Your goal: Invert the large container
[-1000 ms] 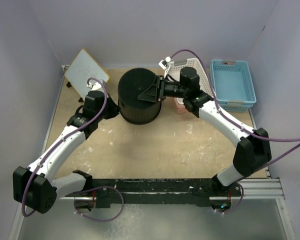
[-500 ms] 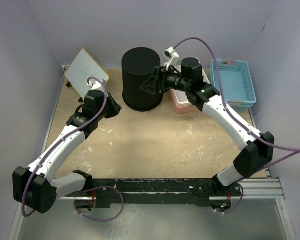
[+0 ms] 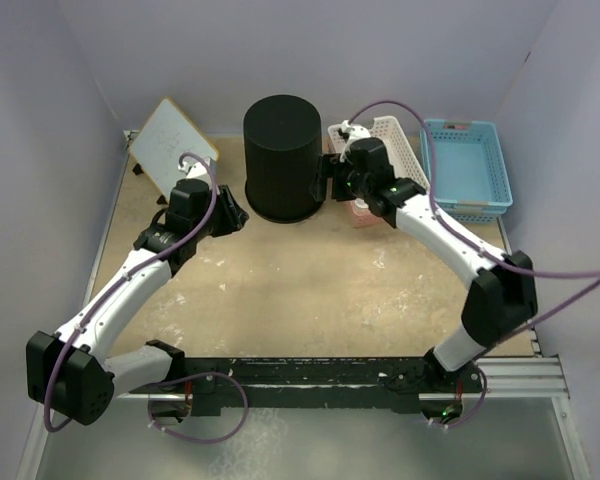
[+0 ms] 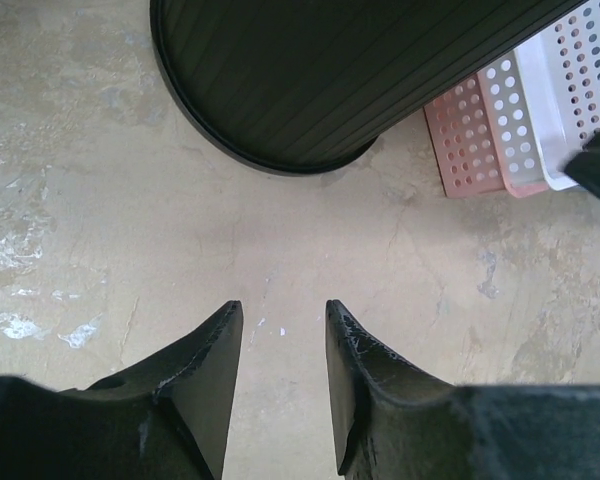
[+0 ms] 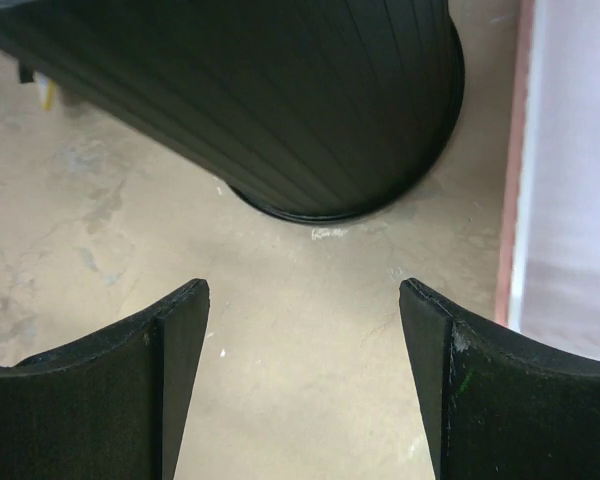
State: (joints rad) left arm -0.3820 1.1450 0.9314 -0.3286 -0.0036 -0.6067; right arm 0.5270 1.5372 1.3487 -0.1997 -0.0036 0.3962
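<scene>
the sandy table (image 3: 310,290) carries everything. the large container (image 3: 280,160) stands on it with its wide lipped end down and a flat dark end on top, just ahead of the right gripper (image 5: 305,290) and a little further ahead of the left gripper (image 4: 282,312), and neither one touches it. the light-blue basket (image 3: 465,165) lies well behind the right gripper, and the white basket (image 3: 398,135) is close behind it. the pink basket (image 4: 475,140) is ahead and to the right of the left gripper, next to the container. the right gripper is spread wide and holds nothing. the left gripper has its fingers only a little apart, with nothing between them
</scene>
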